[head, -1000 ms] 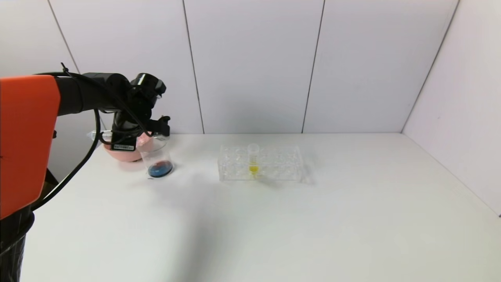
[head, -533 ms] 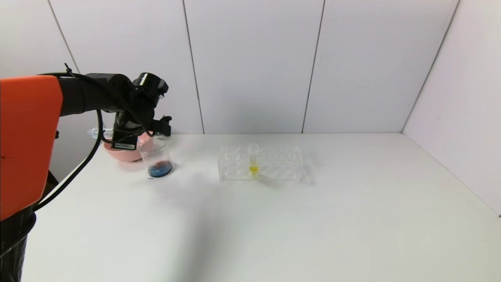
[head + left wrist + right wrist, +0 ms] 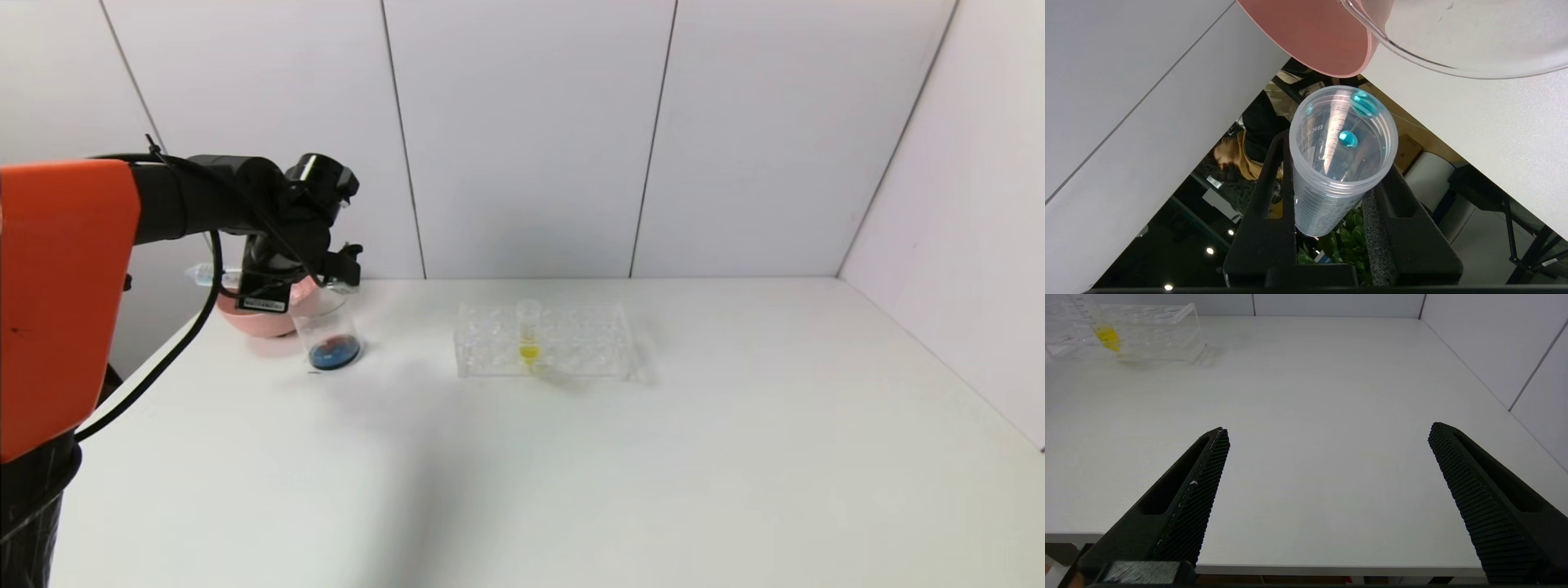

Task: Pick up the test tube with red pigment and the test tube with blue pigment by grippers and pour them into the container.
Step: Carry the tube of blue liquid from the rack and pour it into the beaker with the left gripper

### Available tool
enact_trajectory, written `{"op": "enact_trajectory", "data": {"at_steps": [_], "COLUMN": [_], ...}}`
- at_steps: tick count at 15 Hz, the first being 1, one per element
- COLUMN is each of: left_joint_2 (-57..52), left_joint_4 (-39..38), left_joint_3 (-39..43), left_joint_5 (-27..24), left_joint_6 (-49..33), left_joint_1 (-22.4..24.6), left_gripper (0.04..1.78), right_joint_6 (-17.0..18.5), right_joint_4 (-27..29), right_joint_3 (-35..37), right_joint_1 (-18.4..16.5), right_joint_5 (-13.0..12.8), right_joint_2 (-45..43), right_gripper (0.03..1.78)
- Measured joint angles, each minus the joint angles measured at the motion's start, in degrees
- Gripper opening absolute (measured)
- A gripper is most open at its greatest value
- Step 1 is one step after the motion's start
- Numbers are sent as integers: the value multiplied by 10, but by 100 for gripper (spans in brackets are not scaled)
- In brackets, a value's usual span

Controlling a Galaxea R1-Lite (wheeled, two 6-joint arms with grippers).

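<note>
I have the left gripper [image 3: 1331, 212] clamped mid-barrel on the blue tube [image 3: 1339, 163], tipped sideways above the beaker [image 3: 326, 335]; it looks nearly drained, light, slick plastic, while my right gripper [image 3: 1327, 490] waits, fingers apart.

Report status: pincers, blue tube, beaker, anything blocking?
Left pincer shut on blue tube, tipped at beaker; only drops left inside. Right pincer open, idle over bare table. Nothing blocking.

held tube [image 3: 1340, 163], mirrored letters, unreadable
</note>
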Motion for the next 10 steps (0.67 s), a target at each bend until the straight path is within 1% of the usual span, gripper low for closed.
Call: {"op": "enact_trajectory", "data": {"at_steps": [5,10], "left_joint_2": [-1,-16], "left_joint_4": [-7,-32], "left_joint_3": [0,1], "left_joint_5": [-4,-45], "left_joint_6": [-2,-16], "left_joint_1": [0,8], "left_gripper": [48,48], "right_joint_6": [0,0], "right_joint_4": [0,0], "right_joint_3": [0,0], "right_joint_1": [0,0], "right_joint_5": [0,0], "right_joint_2": [0,0], "right_gripper": [177,177]}}
